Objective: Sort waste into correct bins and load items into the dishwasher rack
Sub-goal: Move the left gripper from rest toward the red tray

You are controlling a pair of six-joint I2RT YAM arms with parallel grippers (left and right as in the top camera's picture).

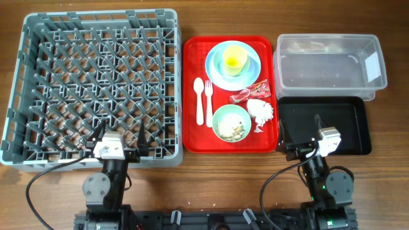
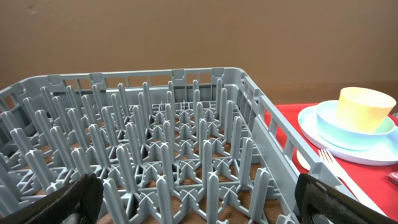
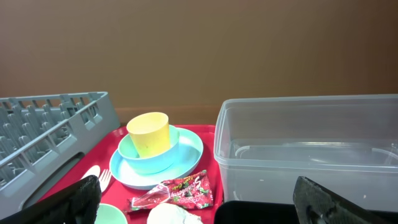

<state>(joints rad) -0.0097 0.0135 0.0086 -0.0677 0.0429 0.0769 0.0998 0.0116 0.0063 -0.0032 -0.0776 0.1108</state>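
Note:
The grey rack point(image 1: 96, 83) fills the left of the table. On a red tray point(image 1: 192, 128) a yellow cup point(image 1: 234, 59) stands in a light blue bowl on a plate point(image 1: 217, 70). A white spoon point(image 1: 199, 96) and fork point(image 1: 208, 102) lie beside a mint bowl point(image 1: 231, 122) holding food scraps point(image 1: 235, 131). A red wrapper point(image 1: 250, 92) and white tissue point(image 1: 261, 110) lie at the tray's right. The clear tub point(image 1: 329, 61) and black tray point(image 1: 345, 128) are on the right. My left gripper point(image 1: 120, 137) is open over the rack's near edge. My right gripper point(image 1: 300, 131) is open over the black tray.
In the right wrist view the wrapper point(image 3: 180, 190), tissue point(image 3: 174, 214), cup point(image 3: 149, 134), plate point(image 3: 186, 158) and clear tub point(image 3: 311, 140) lie ahead. In the left wrist view the rack's pegs point(image 2: 168, 143) stand ahead, with the cup point(image 2: 364, 109) and fork point(image 2: 339, 171) at right.

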